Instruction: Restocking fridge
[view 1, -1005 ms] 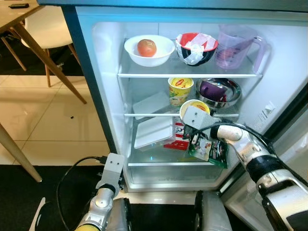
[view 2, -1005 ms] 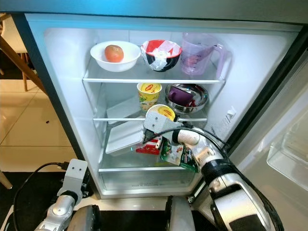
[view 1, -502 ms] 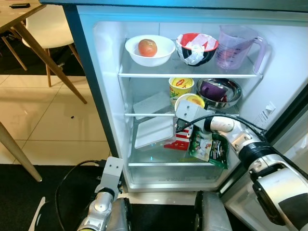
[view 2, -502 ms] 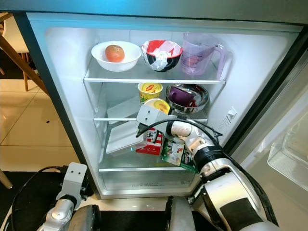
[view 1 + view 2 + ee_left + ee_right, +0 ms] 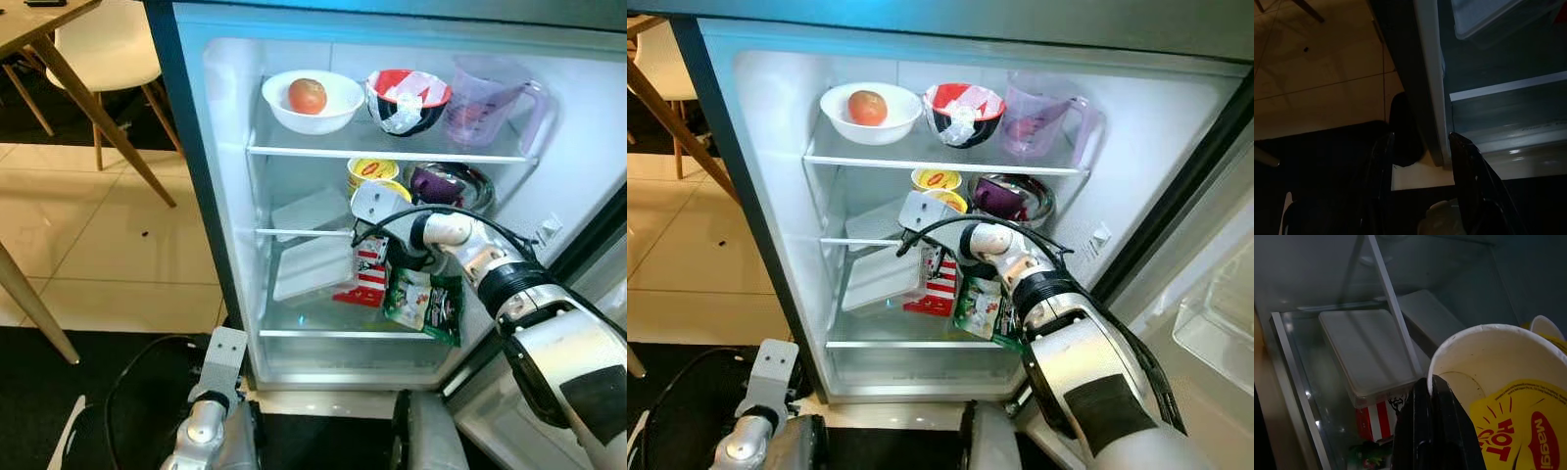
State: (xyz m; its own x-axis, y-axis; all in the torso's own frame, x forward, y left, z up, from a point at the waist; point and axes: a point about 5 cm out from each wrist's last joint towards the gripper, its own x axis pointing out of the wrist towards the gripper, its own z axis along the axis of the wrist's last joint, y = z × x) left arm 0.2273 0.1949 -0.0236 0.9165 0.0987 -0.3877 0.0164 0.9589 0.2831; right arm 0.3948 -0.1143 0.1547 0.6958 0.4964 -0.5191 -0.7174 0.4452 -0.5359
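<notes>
While the fridge [image 5: 220,186] stands open, the right gripper [image 5: 1436,396] holds a yellow noodle cup [image 5: 1498,391] at the front of the middle shelf [image 5: 294,232], its jaws pinching the cup's rim: in the right wrist view one black finger [image 5: 1422,431] lies over the rim at the cup's near side. The cup sits just in front of a second noodle cup [image 5: 372,171] on the same shelf, with a steel bowl [image 5: 460,184] beside them to the right. A flat white box [image 5: 309,209] lies on that shelf to the left.

On the shelf below, a white lidded tray [image 5: 313,267] leans tilted, a red-and-white striped carton [image 5: 368,279] stands beside it, and a green packet [image 5: 423,304] rests to the right, under the right arm.

The top shelf carries a white bowl [image 5: 328,113] with an apple [image 5: 308,95] in it, a red-and-black bowl [image 5: 407,98], and a clear purple jug [image 5: 485,98] at the right.

The left gripper [image 5: 1420,152] hangs low by the fridge's bottom left corner, its jaws spread apart and holding nothing, above the dark mat and tiled floor [image 5: 108,245]. To the left of the fridge stand a wooden desk [image 5: 44,29] and a white chair [image 5: 108,54].
</notes>
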